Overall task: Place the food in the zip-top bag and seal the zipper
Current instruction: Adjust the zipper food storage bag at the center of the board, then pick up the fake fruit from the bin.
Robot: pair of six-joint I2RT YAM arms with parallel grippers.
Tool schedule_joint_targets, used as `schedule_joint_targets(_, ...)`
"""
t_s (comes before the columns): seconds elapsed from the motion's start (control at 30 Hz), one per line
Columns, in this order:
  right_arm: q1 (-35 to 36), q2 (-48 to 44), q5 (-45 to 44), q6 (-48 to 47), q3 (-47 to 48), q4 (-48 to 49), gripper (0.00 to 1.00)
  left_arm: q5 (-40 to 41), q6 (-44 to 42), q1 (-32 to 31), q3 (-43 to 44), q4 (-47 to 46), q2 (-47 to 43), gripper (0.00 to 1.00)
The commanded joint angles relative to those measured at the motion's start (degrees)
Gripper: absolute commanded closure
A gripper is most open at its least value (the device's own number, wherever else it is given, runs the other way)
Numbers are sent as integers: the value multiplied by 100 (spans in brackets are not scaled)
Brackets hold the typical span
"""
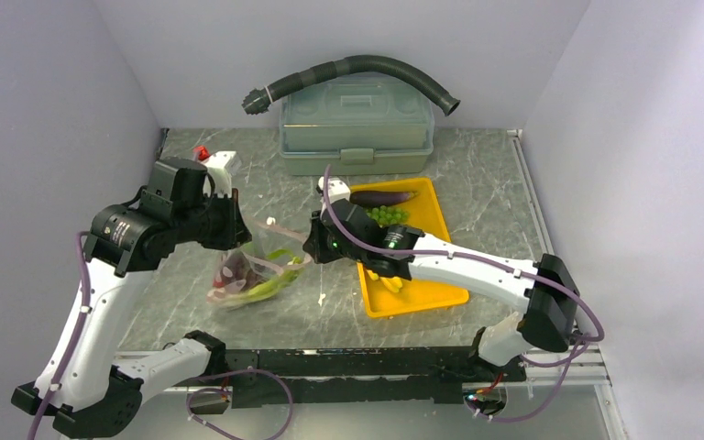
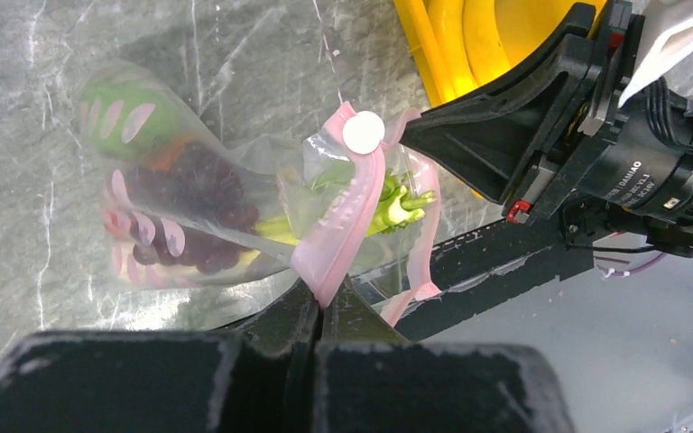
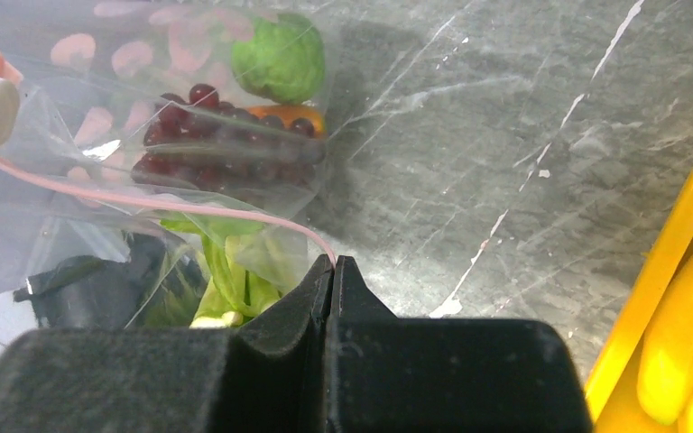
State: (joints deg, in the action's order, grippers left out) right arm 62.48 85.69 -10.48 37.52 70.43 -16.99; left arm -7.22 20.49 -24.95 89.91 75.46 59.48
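Zipper (image 2: 338,230) of the zip-top bag (image 2: 262,171), pinched by left fingers (image 2: 311,316) and right fingers (image 3: 325,289); sealing well likely requires holding it taut and level, the green piece (image 2: 397,206) tucked clear.

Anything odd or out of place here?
The left gripper and right gripper pinch the pink zipper strip of the clear dotted bag, yet purple eggplant, green grapes and yellow bananas lie unbagged on the yellow tray.

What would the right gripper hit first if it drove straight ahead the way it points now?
The zip-top bag: the right gripper is shut on the zipper at its mouth, so straight on it likely pushes into the leek greens, then the dark purple grapes inside. Depth is unclear.
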Motion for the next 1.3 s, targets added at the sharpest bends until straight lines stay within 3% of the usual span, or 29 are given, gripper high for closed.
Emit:
schedule_joint_targets(0.0, -103, -92, -3, 56, -58, 189, 100, -83, -32, -18, -61, -412, -102, 99)
schedule_joint_targets(0.07, -117, -180, -24, 26, -73, 144, 98, -117, -20, -14, -216, -517, -105, 99)
schedule_joint_targets(0.2, -117, -431, -69, -97, -35, -2, 74, -173, -3, -18, -459, -714, -79, 99)
schedule_joint_targets(0.47, -126, -1199, -546, -366, 92, -488, 41, -232, 8, -14, -726, -955, -17, 100)
schedule_joint_targets(0.83, -596, -1881, -1836, -856, 87, -1317, 29, -311, -95, -10, -794, -1207, 76, 100)
schedule_joint_targets(1.27, -1854, -1389, -1450, -1187, -46, -1258, 18, -540, -252, -16, -1213, -1723, -168, 100)
